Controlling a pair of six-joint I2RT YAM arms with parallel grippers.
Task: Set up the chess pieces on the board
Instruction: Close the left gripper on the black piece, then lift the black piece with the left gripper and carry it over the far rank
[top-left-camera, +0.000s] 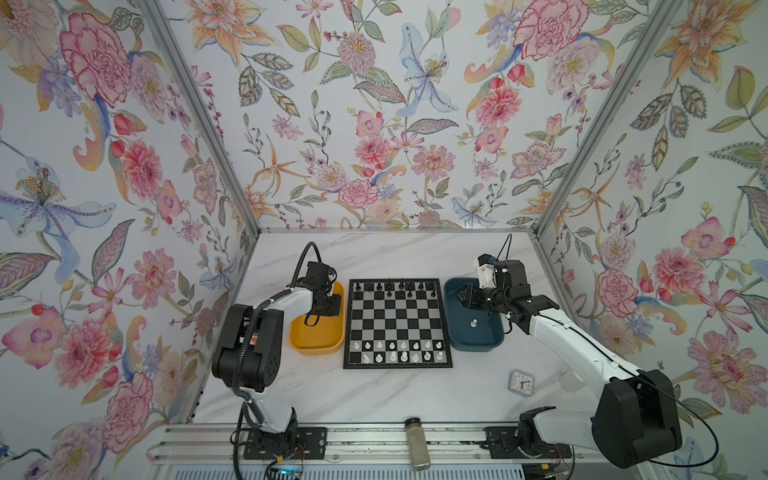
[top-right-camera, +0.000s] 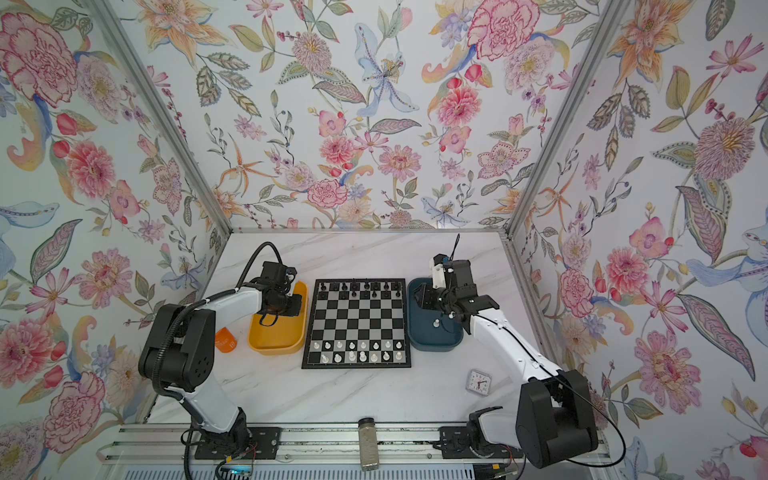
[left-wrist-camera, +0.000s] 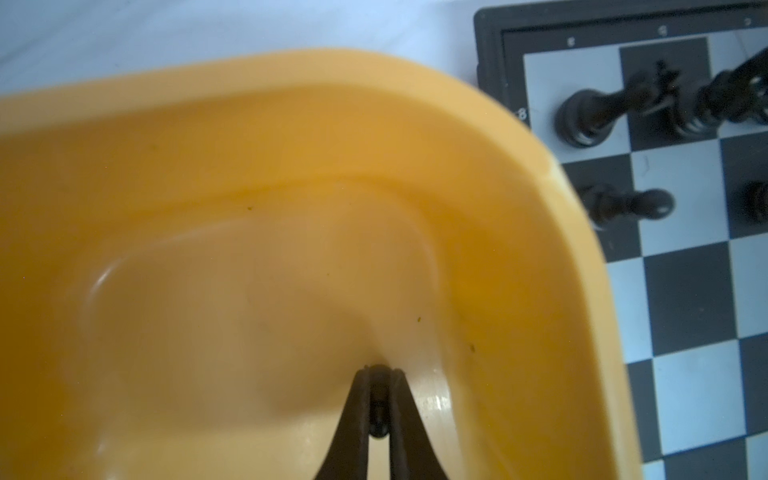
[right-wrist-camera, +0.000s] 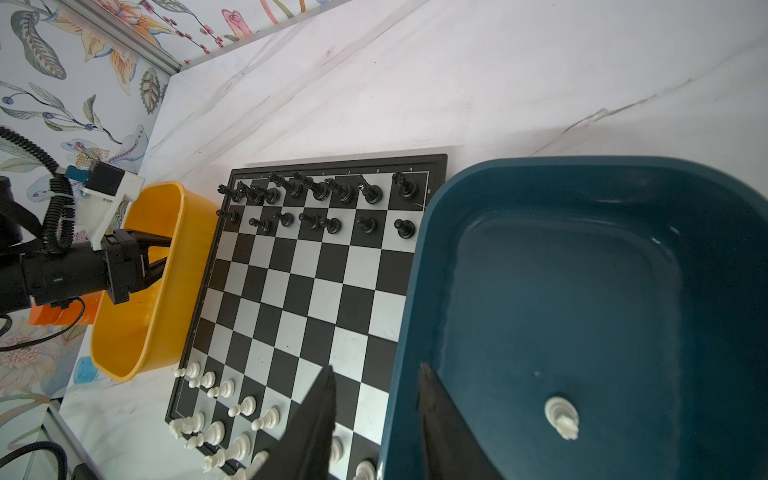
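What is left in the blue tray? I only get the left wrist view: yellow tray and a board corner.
Observer: One white piece sits on the floor of the dark blue tray; nothing else shows in it.
Operator: Is the right hand carrying anything?
Observer: No. The right hand is open with nothing between its fingers, by that tray's rim on the side facing the board.

We find a rounded yellow plastic tray (left-wrist-camera: 249, 104) directly beneath the fingers (left-wrist-camera: 353, 415) of the left gripper (left-wrist-camera: 379, 370). A dark blue plastic tray (right-wrist-camera: 582, 174) lies under one finger (right-wrist-camera: 440, 424) of the right gripper (right-wrist-camera: 376, 368). A small square clear-cased clock (top-left-camera: 521, 382) sits well apart from both.
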